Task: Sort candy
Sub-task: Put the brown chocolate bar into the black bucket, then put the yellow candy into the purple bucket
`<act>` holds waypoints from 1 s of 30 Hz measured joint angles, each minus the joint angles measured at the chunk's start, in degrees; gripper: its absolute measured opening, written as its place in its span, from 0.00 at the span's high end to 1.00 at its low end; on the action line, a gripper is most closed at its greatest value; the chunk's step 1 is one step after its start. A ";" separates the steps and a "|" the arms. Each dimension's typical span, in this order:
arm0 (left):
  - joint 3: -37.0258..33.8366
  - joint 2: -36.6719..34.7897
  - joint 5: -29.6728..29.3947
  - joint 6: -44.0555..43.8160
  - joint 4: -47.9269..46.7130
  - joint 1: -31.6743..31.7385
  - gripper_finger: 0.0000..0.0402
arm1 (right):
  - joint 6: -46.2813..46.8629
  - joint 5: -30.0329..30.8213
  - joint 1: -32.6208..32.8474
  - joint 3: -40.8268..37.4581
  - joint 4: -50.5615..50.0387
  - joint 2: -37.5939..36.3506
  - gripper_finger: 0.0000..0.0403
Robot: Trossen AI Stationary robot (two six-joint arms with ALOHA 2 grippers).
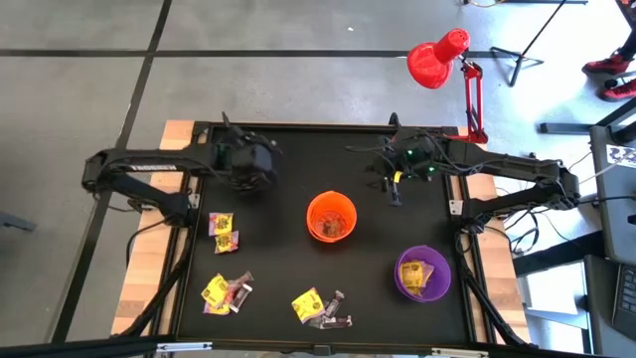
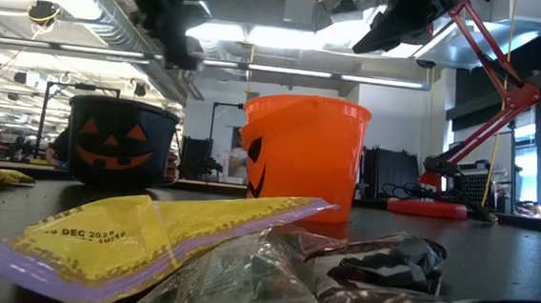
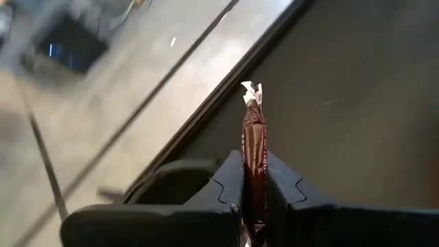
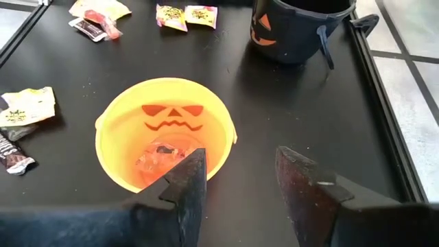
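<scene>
My left gripper (image 1: 260, 162) hangs over the table's far left part, shut on a dark brown wrapped candy (image 3: 254, 151). The black pumpkin cup (image 4: 302, 27) stands in that same corner. My right gripper (image 4: 240, 185) hangs open and empty above the table, just on the far right side of the orange cup (image 1: 331, 217), which holds some candy. The purple cup (image 1: 422, 271) near the right front also holds yellow candy. Loose yellow candy (image 1: 225, 231) and dark candy (image 1: 338, 316) lie on the black tabletop at the left and front. My left gripper pinches the dark brown candy between its two fingers (image 3: 226, 185), with the flat wrapper standing edge-on in the gap. The candy's crimped end (image 3: 251, 90) sticks out past the fingertips. The candy is lifted clear of the table.
A red desk lamp (image 1: 437, 60) stands at the table's far right corner. Candy piles lie at the front left (image 1: 221, 291) and front middle (image 1: 316, 306); one yellow wrapper (image 2: 131, 237) lies right before the low camera. Bare tabletop lies between the orange cup and the purple cup.
</scene>
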 joint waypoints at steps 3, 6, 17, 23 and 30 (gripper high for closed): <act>0.00 -1.67 2.23 -3.41 -3.88 4.04 0.97 | 0.00 0.00 0.00 -0.02 -0.14 0.06 0.57; 0.00 -1.99 6.17 -6.84 -6.42 7.48 0.97 | 0.00 -0.02 0.00 -0.02 -0.86 0.07 0.57; 0.00 -2.80 7.83 -11.60 -12.28 12.06 0.70 | 0.01 -0.04 0.00 -0.07 -1.84 0.07 0.57; 0.00 -8.90 14.70 -12.03 -10.07 9.72 0.64 | 0.02 -0.01 0.00 -0.11 -2.21 0.09 0.57; 0.04 -11.92 22.95 -11.28 -7.03 -1.82 0.67 | 1.30 -0.02 0.02 -0.11 -1.86 0.09 0.57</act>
